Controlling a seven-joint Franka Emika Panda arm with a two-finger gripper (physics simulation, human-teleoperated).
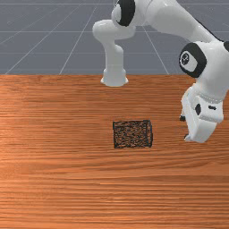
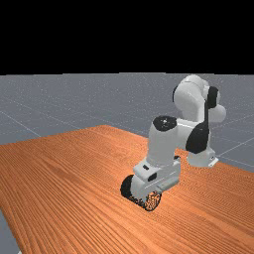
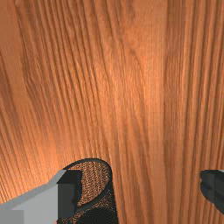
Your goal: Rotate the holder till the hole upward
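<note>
the black mesh holder [image 1: 132,134] lies on its side on the orange-brown table [image 1: 67,179], near the middle of the front view, its long sides running across that view, so its hole is not facing up. my hand [image 1: 184,128] is released, its two fingers spread wide with nothing gripped between them. in the front view i hang tilted at the right, apart from the holder's rounded end. looking down past my fingers, i see a round rim [image 3: 110,175] of the holder close by one finger [image 3: 70,188], which covers part of the mesh; i cannot tell whether they touch. in the far view my own hand stands in the way, hiding the middle of the holder, with mesh showing at either side. around us, my base [image 1: 114,77] stands beyond the holder in the front view, at the table's far edge, and grey floor [image 1: 27,36] spreads behind it.
</note>
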